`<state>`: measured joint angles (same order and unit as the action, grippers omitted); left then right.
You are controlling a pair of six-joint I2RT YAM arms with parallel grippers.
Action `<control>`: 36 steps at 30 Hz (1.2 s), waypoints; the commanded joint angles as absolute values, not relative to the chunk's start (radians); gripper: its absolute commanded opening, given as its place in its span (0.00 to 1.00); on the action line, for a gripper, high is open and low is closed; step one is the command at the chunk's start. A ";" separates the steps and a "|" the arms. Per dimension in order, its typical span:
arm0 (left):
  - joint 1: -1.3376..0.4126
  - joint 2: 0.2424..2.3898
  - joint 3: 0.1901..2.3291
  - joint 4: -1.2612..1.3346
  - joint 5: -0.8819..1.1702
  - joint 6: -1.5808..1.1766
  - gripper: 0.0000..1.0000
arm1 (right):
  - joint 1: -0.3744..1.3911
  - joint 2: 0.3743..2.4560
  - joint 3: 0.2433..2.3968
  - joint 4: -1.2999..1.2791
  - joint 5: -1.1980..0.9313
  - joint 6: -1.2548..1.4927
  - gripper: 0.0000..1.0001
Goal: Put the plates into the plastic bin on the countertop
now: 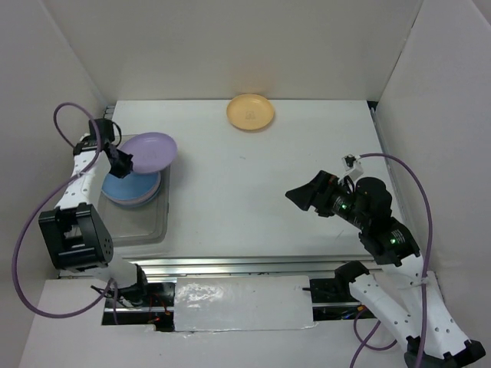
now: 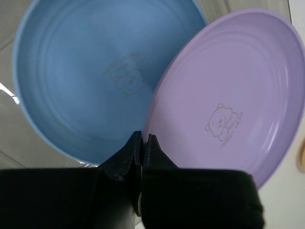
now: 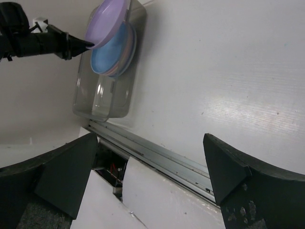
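Observation:
My left gripper [image 1: 125, 162] is shut on the near rim of a lilac plate [image 1: 151, 150], which hangs tilted over the far end of the plastic bin [image 1: 146, 227]. Below it a blue plate [image 1: 130, 188] tops a stack inside the bin. In the left wrist view the fingertips [image 2: 151, 141] pinch the lilac plate's [image 2: 224, 95] edge beside the blue plate [image 2: 81, 71]. An orange-yellow plate [image 1: 250, 112] lies at the far edge of the countertop [image 1: 253, 199]. My right gripper [image 1: 301, 196] hovers open and empty at the right, apart from every plate.
White walls close in the countertop on the left, back and right. A metal rail [image 3: 157, 155] runs along its front edge. The right wrist view shows the bin [image 3: 100, 100], the lilac plate [image 3: 107, 21] and blue plate [image 3: 108, 53] from the side.

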<state>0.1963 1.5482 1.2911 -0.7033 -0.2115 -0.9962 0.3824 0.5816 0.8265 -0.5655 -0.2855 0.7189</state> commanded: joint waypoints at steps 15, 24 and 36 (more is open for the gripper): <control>0.486 1.400 1.138 -0.658 -0.094 -0.801 0.10 | 0.459 0.610 0.816 -0.483 -0.268 0.744 1.00; 0.453 1.140 1.224 -0.739 -0.112 -0.743 0.99 | 0.512 0.658 0.816 -0.454 -0.216 0.742 1.00; 0.080 1.103 1.230 -0.663 0.133 -0.626 0.99 | 0.431 1.021 0.905 -0.347 -0.015 0.727 1.00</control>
<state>0.1783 1.0622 1.2572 -0.7052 0.0368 -0.6827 0.4709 0.9154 0.8574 -0.4255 -0.1059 0.7387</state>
